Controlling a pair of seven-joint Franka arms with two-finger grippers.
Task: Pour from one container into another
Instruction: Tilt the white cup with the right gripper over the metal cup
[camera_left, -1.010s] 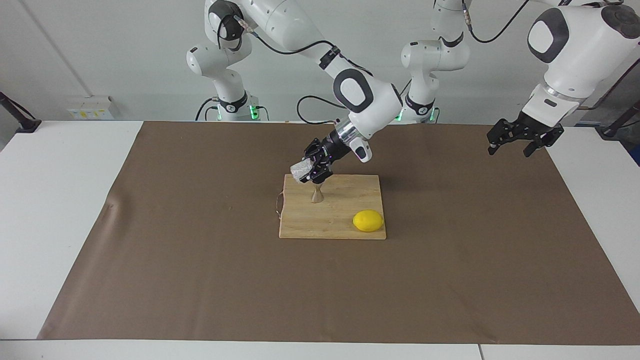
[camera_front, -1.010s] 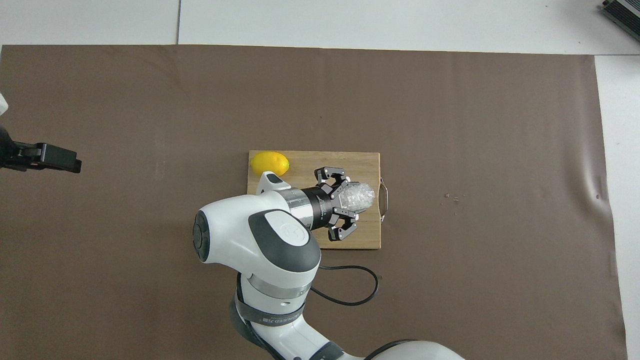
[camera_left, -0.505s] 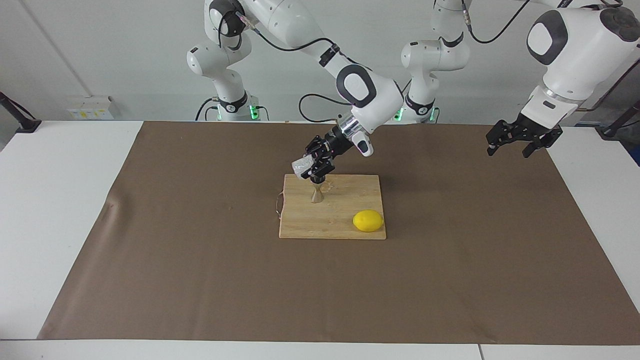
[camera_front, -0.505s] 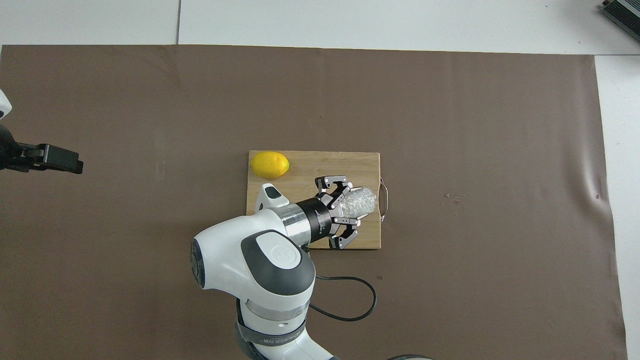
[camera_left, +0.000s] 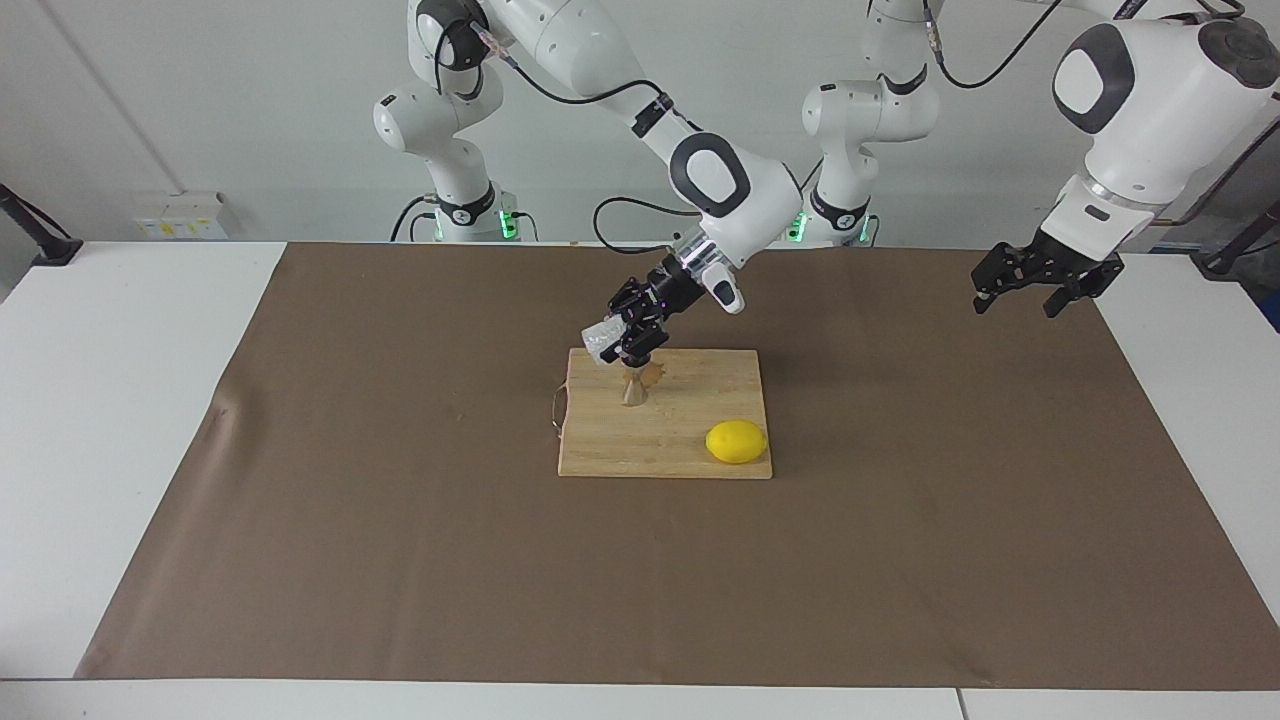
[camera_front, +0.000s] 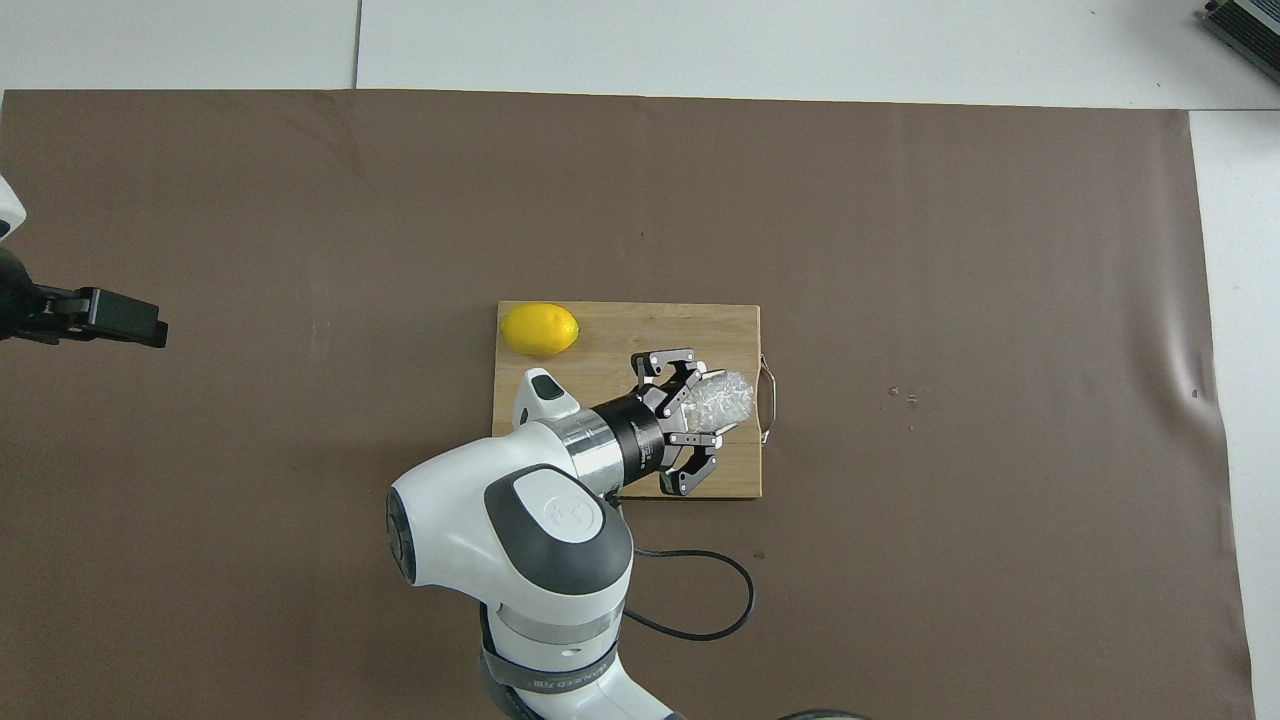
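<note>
My right gripper (camera_left: 620, 343) is shut on the small crinkly whitish cup (camera_left: 603, 339) and holds it tipped on its side just above the steel jigger (camera_left: 635, 389). The jigger stands upright on the wooden cutting board (camera_left: 690, 455). In the overhead view the right gripper (camera_front: 704, 408) and the cup (camera_front: 724, 397) cover the jigger, which is hidden there. My left gripper (camera_left: 1033, 284) is open and empty, waiting raised over the brown mat at the left arm's end of the table; it also shows in the overhead view (camera_front: 110, 317).
A yellow lemon (camera_left: 737, 442) lies on the board's corner farther from the robots, toward the left arm's end. The board (camera_front: 620, 330) has a metal handle (camera_front: 766, 402) at the right arm's end. A brown mat (camera_left: 400, 520) covers the table.
My right arm's wrist has drawn back and up a little toward its base. The cup has stayed tipped over the jigger, shifting only slightly. The left gripper has hardly moved.
</note>
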